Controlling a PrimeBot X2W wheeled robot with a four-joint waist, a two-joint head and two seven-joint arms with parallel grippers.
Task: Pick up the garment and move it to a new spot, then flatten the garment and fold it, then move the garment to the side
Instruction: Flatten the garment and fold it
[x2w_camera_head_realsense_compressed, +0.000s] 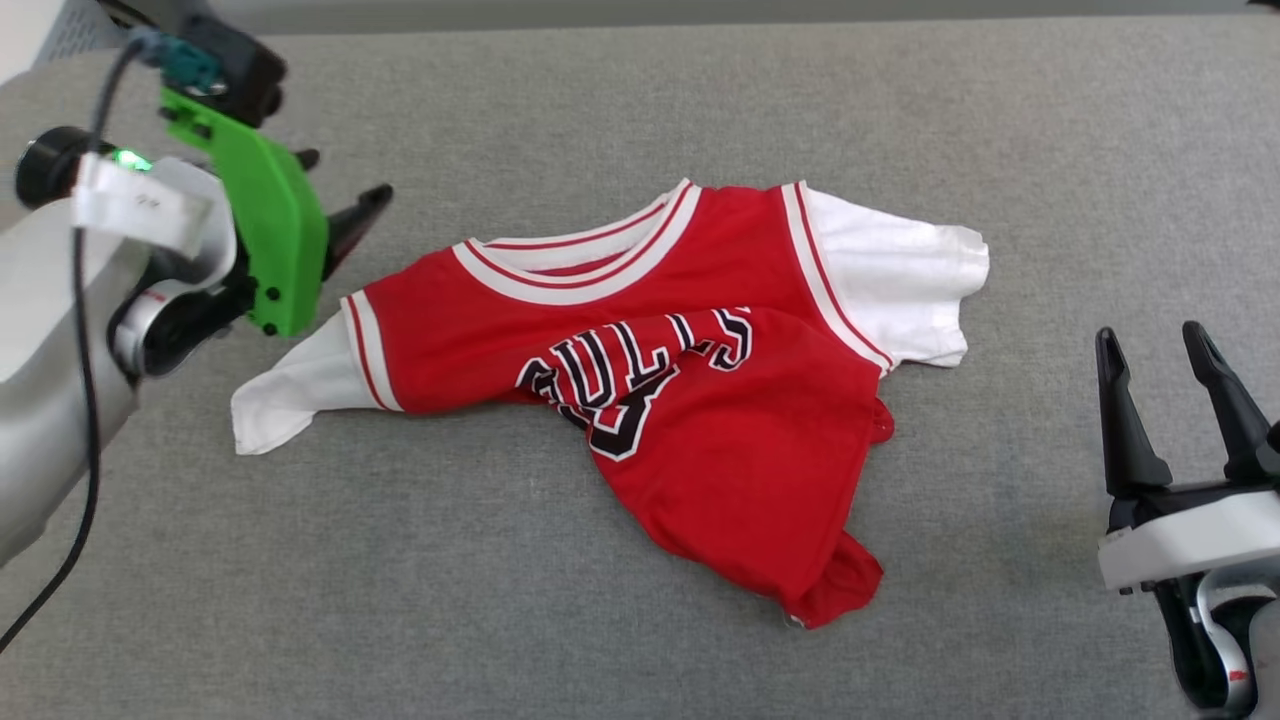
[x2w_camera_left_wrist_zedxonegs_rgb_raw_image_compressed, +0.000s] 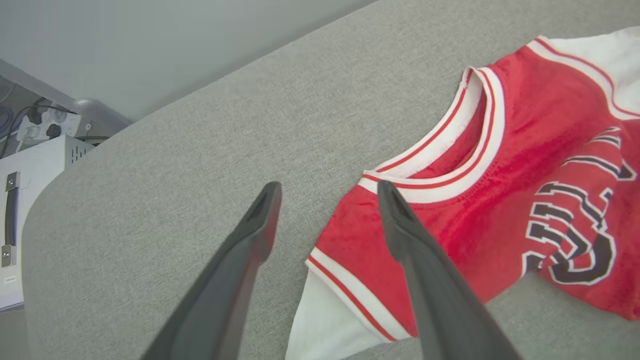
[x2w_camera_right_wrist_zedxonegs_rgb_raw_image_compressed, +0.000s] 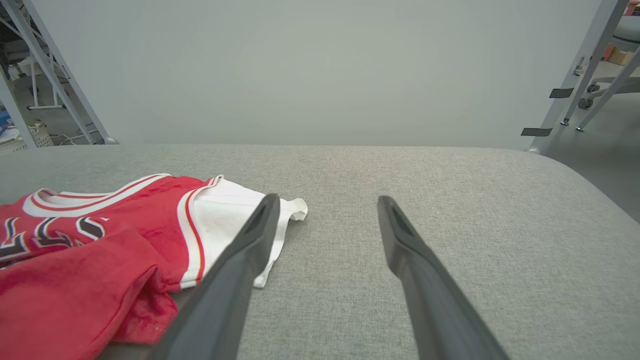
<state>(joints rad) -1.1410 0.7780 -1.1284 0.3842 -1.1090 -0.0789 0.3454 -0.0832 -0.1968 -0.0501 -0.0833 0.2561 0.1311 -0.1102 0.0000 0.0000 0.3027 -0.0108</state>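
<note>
Garment (x2w_camera_head_realsense_compressed: 700, 400) lies rumpled

Face up at the middle of the grey bench (x2w_camera_head_realsense_compressed: 600, 90): red, white sleeves, striped trim. Creased black lettering shows "ULLS"; the number below is too folded to read. Left pincer (x2w_camera_left_wrist_zedxonegs_rgb_raw_image_compressed: 328, 187) is spread over the sleeve nearer the left edge. Right pincer (x2w_camera_head_realsense_compressed: 1150, 333) is spread, well apart.
</note>
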